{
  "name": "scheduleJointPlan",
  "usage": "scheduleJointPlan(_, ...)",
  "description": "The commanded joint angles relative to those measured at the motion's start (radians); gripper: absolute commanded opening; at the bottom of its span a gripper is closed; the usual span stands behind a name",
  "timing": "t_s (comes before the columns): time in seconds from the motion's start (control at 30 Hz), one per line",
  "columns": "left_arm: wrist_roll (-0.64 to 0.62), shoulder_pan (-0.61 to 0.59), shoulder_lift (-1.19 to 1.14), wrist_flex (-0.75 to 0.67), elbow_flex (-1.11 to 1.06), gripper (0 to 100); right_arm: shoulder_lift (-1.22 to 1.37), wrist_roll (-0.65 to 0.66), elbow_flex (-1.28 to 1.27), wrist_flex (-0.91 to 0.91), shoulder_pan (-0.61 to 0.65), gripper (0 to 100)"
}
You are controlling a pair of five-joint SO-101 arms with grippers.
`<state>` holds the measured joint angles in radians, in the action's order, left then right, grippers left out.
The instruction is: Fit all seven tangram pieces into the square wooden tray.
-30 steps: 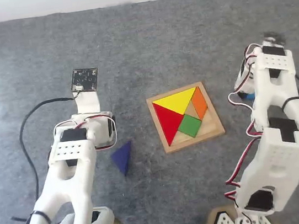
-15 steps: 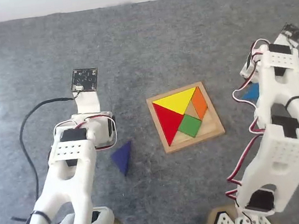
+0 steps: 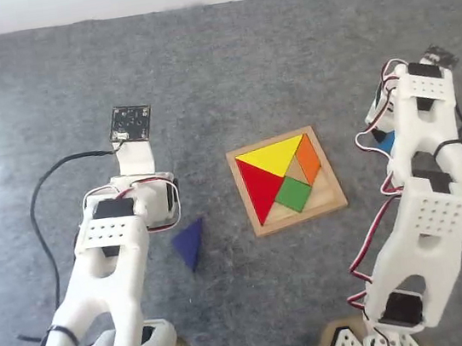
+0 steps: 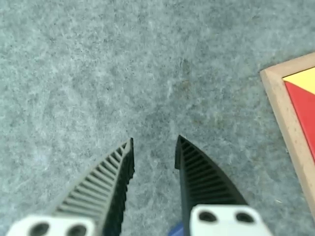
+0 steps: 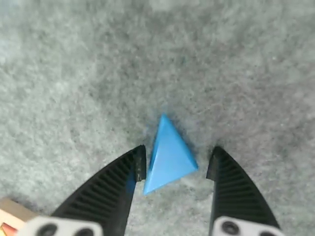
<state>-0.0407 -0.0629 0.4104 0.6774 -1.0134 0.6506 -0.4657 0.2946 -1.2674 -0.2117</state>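
Observation:
The square wooden tray point(image 3: 333, 200) lies mid-table and holds a yellow triangle point(image 3: 276, 156), a red triangle point(image 3: 259, 188), a green square point(image 3: 292, 192) and an orange piece point(image 3: 308, 159). A dark blue triangle point(image 3: 190, 241) lies on the mat left of the tray, beside the left arm. In the right wrist view my right gripper point(image 5: 178, 150) is open, its fingers on either side of a light blue triangle point(image 5: 170, 156) that lies flat on the mat. A sliver of this triangle point(image 3: 387, 144) shows under the right arm. My left gripper point(image 4: 154, 142) is open over bare mat.
Grey felt mat point(image 3: 217, 72) covers the table. The tray's corner point(image 4: 290, 123) is in the left wrist view, off to one side of that gripper. Another tray corner point(image 5: 10, 211) sits at the edge of the right wrist view. Cables trail by both arms.
The right arm's wrist swung outward to the right, then came partly back over the light blue triangle. The left arm and the tray's pieces have not moved.

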Motion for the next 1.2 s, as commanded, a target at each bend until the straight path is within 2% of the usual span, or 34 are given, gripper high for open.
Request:
scheduleJointPlan(0.0,0.009,0.003,0.029,-0.018,0.007,13,-0.012,0.015,0.035,-0.019,0.016,20.6)
scheduleJointPlan(0.17,0.009,0.003,0.029,-0.018,0.007,13,-0.012,0.020,0.035,-0.024,0.019,9.9)
scheduleJointPlan(0.4,0.009,0.003,0.029,-0.018,0.007,13,-0.015,0.023,0.035,-0.028,0.019,9.3)
scheduleJointPlan(0.47,0.009,0.003,0.029,-0.018,0.007,13,-0.021,0.063,0.046,-0.031,0.019,9.1)
scheduleJointPlan(0.63,0.009,0.003,0.029,-0.018,0.005,13,-0.088,0.267,0.153,-0.153,0.021,9.0)
scheduleJointPlan(0.7,0.009,0.003,0.029,-0.018,0.005,13,-0.124,0.391,0.212,-0.205,0.021,9.0)
scheduleJointPlan(0.83,0.009,0.003,0.029,-0.018,0.005,13,-0.199,0.770,0.292,-0.286,0.073,9.0)
scheduleJointPlan(0.93,0.009,0.003,0.029,-0.021,0.005,13,-0.255,1.091,0.298,-0.351,0.173,9.0)
scheduleJointPlan(1.0,0.009,0.003,0.029,-0.021,0.005,13,-0.286,1.240,0.293,-0.375,0.243,9.0)
scheduleJointPlan(1.17,0.008,-0.060,0.034,-0.023,0.019,13,-0.372,1.382,0.117,-0.371,0.420,9.0)
